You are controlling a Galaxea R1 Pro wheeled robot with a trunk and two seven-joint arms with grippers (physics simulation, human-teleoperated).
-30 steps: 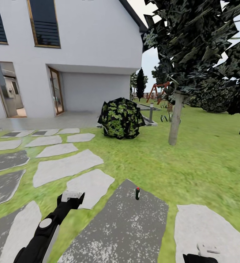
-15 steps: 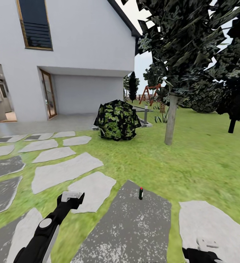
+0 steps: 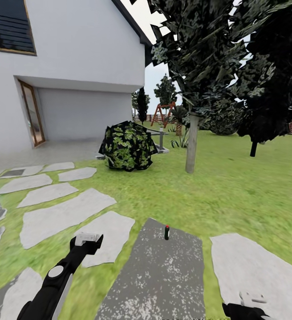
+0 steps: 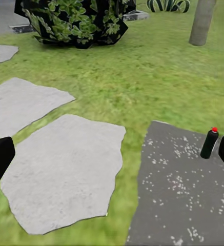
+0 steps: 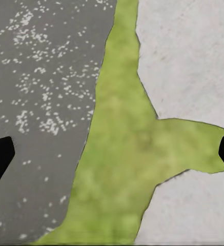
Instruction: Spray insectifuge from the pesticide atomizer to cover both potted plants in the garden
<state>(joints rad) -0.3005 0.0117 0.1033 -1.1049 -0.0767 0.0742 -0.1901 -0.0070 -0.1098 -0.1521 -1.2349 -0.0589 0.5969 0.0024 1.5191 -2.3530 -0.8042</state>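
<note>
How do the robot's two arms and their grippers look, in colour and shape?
In the head view the left arm is glossy black with a pale grey strip along one side and a round grey disc at a joint. The left gripper has a light grey boxy head with dark jaws. The right gripper shows a pale grey part on a black body. Both wrist views show black jaw tips.

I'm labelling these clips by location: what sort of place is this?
Most likely a home garden: a green lawn crossed by grey stepping stones, a white house behind, trees and a leafy bush. A small dark bottle stands on one dark stone.
</note>
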